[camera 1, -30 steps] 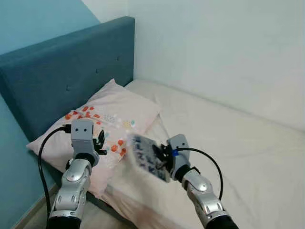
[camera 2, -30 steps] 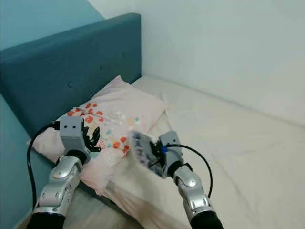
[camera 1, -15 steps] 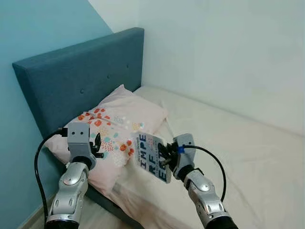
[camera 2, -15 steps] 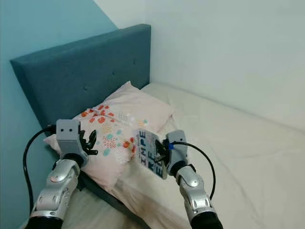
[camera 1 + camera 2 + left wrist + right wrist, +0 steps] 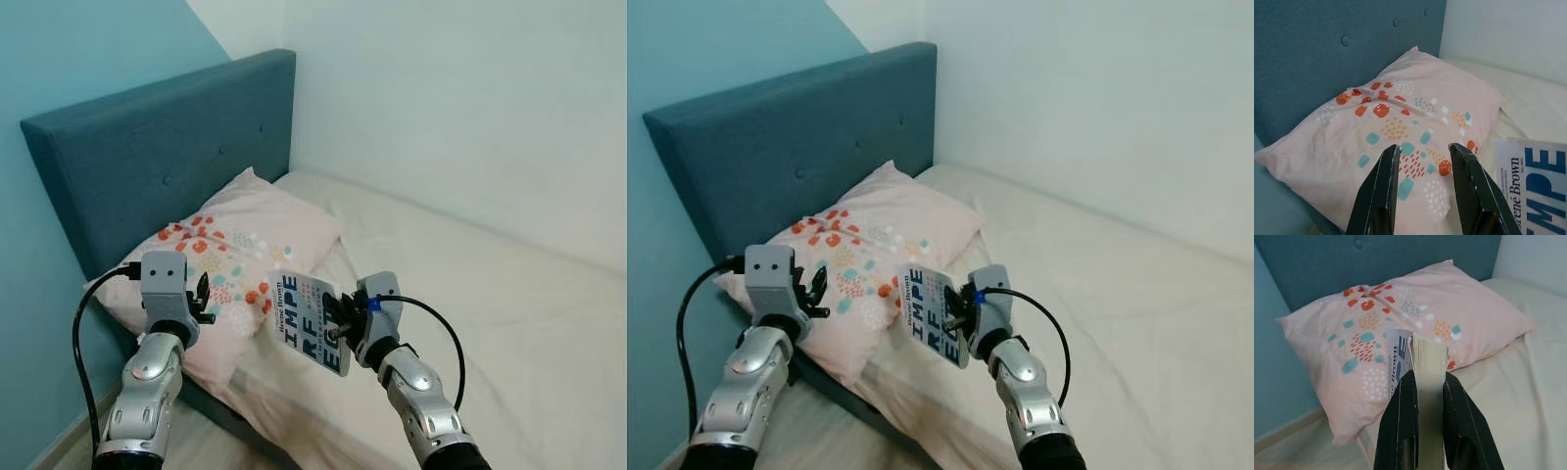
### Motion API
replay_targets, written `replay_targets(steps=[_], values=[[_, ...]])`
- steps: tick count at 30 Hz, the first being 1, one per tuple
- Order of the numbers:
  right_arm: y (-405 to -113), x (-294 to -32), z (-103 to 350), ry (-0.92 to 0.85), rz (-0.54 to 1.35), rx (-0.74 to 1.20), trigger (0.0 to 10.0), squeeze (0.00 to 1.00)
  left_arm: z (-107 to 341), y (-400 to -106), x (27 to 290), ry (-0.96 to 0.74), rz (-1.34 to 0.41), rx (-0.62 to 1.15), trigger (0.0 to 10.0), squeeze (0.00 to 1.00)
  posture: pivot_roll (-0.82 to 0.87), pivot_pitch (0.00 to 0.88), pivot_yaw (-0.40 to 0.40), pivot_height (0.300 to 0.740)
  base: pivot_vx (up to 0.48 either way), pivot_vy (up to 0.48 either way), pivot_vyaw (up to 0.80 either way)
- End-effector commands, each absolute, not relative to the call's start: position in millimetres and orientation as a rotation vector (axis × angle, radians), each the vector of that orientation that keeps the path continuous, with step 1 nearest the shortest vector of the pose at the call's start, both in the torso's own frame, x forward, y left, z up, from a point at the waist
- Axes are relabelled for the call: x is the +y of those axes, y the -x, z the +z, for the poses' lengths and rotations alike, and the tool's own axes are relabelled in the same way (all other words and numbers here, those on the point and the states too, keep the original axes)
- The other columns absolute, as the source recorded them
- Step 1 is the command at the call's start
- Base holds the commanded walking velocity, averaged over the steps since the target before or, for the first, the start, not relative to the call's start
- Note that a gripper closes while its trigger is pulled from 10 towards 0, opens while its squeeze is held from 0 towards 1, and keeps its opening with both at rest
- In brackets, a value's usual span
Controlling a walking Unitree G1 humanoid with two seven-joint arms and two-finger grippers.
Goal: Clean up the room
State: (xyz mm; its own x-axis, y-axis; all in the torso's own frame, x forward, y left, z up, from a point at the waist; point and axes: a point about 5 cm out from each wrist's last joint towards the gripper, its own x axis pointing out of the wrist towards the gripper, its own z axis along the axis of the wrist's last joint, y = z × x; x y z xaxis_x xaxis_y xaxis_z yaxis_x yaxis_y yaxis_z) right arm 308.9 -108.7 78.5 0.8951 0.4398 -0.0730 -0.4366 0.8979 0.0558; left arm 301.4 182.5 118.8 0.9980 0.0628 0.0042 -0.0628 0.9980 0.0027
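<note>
My right gripper (image 5: 333,324) is shut on a white paperback book (image 5: 310,321) with big blue letters, held upright above the near edge of the bed. In the right wrist view the book (image 5: 1425,363) sits edge-on between the black fingers (image 5: 1400,426). My left gripper (image 5: 203,299) is open and holds nothing, hovering over the near corner of a pink pillow (image 5: 245,245) with red, teal and orange dots. The left wrist view looks past the spread fingers (image 5: 1381,191) at the pillow (image 5: 1400,107), with the book's cover (image 5: 1535,181) off to one side.
A teal padded headboard (image 5: 147,147) stands behind the pillow against a teal wall. The cream mattress (image 5: 490,284) stretches to the right under a white wall. A strip of wooden floor (image 5: 69,441) shows beside the bed at lower left.
The camera has swung, so the bed sits differently in view. The book in my right gripper has gone from blurred to sharp, with its cover still facing me. My left gripper stays open.
</note>
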Motion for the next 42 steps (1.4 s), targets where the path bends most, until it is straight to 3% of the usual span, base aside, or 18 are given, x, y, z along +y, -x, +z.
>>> replay_targets(steps=[1,13,25,32,42], values=[[-311,-114,84,-0.052,0.441,0.061,10.0,0.00,114,-298,179,-0.005,0.058,0.021,10.0,0.00,0.08,0.009,-0.096,0.638,0.000,0.000,0.00],[-314,-116,85,-0.046,0.449,0.065,10.0,0.00,115,-296,177,-0.018,0.044,0.022,10.0,0.00,0.09,0.044,-0.101,0.583,0.000,0.000,0.00],[-329,-125,97,-0.055,0.433,0.049,10.0,0.00,117,-296,184,-0.034,0.038,0.029,10.0,0.00,0.09,0.064,-0.101,0.583,0.000,0.000,0.00],[-347,-127,118,-0.169,0.468,0.021,10.0,0.00,119,-294,190,-0.039,0.047,0.022,10.0,0.00,0.09,0.080,-0.114,0.583,0.000,0.000,0.00],[-374,-148,136,-0.262,0.581,0.142,10.0,0.00,125,-284,194,-0.025,0.031,-0.013,10.0,0.00,0.11,0.101,-0.131,0.583,0.000,0.000,0.00]])
